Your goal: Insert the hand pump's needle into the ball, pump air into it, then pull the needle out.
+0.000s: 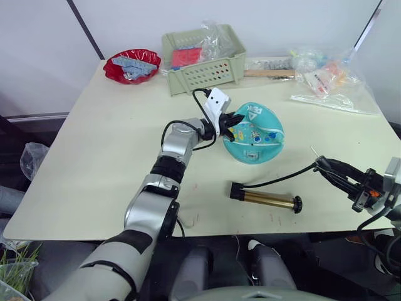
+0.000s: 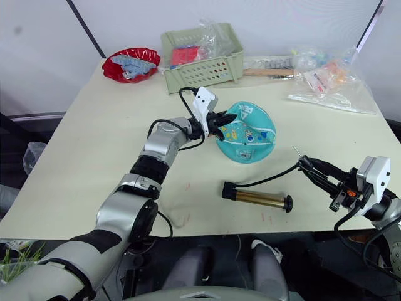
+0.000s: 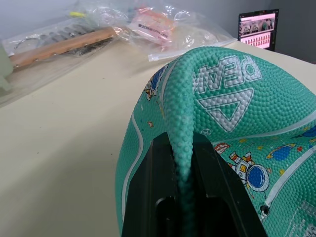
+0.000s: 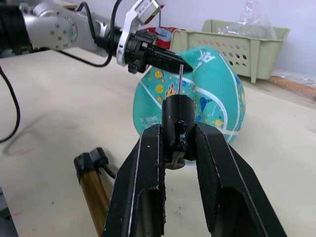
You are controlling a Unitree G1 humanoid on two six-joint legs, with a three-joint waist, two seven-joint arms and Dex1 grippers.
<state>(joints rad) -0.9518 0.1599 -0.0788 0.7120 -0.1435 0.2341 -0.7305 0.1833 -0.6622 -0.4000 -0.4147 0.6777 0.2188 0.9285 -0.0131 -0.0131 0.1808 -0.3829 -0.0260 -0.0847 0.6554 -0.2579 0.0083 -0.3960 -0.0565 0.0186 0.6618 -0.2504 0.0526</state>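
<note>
Claws set: our left claw (image 1: 233, 119) pinches the limp ball's (image 1: 254, 133) left rim to steady it, our right claw (image 2: 318, 169) clamps the needle (image 4: 180, 80) aimed toward it.

teal ball (image 3: 232, 98), white letters "PEAK" above a white triangle logo

bare table (image 1: 113, 157) lies open left of the ball (image 1: 254, 133) and on its right. near it, the hand pump (image 1: 266, 200) and hose bar the way. a basket (image 1: 203, 59) and bags (image 1: 326, 78) crowd the far edge.
</note>
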